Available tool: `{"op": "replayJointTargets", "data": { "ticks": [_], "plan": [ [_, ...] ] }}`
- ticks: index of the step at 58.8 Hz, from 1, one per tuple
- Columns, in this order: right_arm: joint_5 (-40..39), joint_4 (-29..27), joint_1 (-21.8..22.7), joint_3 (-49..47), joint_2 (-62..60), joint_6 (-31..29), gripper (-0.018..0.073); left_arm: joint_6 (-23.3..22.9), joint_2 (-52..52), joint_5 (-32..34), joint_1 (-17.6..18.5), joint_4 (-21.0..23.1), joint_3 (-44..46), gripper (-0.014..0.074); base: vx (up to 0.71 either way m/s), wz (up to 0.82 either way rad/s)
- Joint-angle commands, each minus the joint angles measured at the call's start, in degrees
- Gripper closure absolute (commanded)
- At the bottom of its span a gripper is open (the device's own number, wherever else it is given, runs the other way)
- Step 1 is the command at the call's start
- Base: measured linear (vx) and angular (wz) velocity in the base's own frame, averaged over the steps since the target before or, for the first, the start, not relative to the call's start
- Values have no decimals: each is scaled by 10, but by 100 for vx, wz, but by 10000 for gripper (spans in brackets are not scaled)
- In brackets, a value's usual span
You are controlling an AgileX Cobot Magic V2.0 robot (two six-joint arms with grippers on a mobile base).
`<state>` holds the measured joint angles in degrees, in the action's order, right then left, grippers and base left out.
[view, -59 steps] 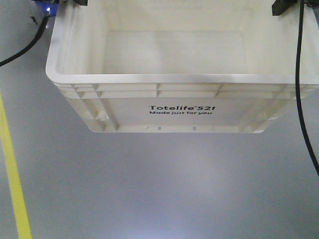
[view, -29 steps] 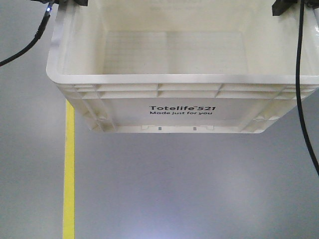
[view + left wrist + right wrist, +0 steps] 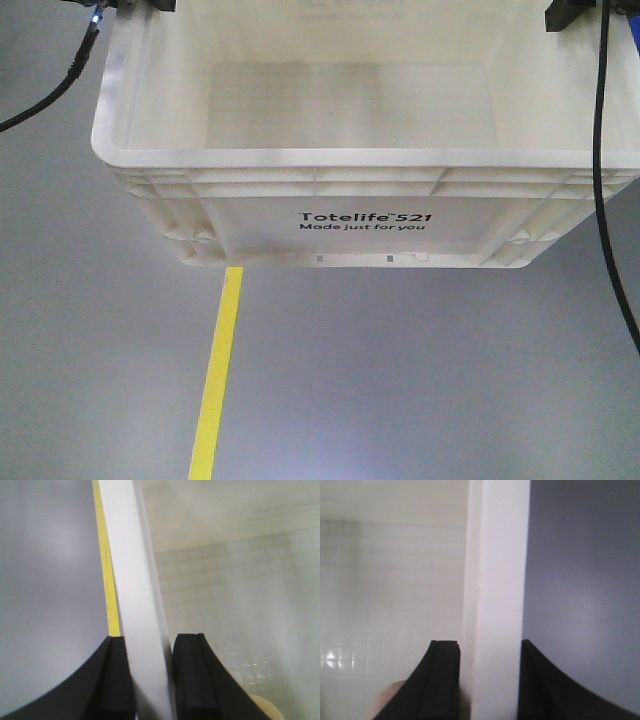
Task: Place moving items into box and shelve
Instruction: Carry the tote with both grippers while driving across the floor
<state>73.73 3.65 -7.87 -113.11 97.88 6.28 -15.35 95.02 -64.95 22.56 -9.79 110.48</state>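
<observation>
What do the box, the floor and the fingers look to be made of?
The box looks like moulded white plastic, slightly glossy, going by its ribbed rim and grid-patterned bottom. The floor looks like a smooth grey coating, perhaps painted concrete, with soft glare. Its yellow line is likely paint or tape. The fingers are matte black, rubber or plastic; I cannot tell which.

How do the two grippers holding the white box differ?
The left gripper pinches a rim that runs slanted in its view; the right gripper pinches one running straight up. A yellow floor line shows beside the left gripper, only grey floor beside the right gripper. Both are shut on the box rim, one finger inside.
</observation>
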Motion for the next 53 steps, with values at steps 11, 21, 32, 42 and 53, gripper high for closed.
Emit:
{"op": "replayJointTargets", "data": {
  "ticks": [11,21,32,42,53],
  "plan": [
    [1,75,11,-23,-37,-8,564,2,-40,45,-8,-75,22,594,30,43],
    [1,74,11,-23,-37,-8,564,2,-40,45,-8,-75,22,594,32,33],
    [1,74,11,-23,-37,-8,564,2,-40,45,-8,-75,22,594,35,26],
    [1,74,11,-23,-37,-8,564,2,-40,45,-8,-75,22,594,39,20],
    [1,74,11,-23,-37,-8,564,2,-40,45,-8,-75,22,594,43,12]
  ]
}}
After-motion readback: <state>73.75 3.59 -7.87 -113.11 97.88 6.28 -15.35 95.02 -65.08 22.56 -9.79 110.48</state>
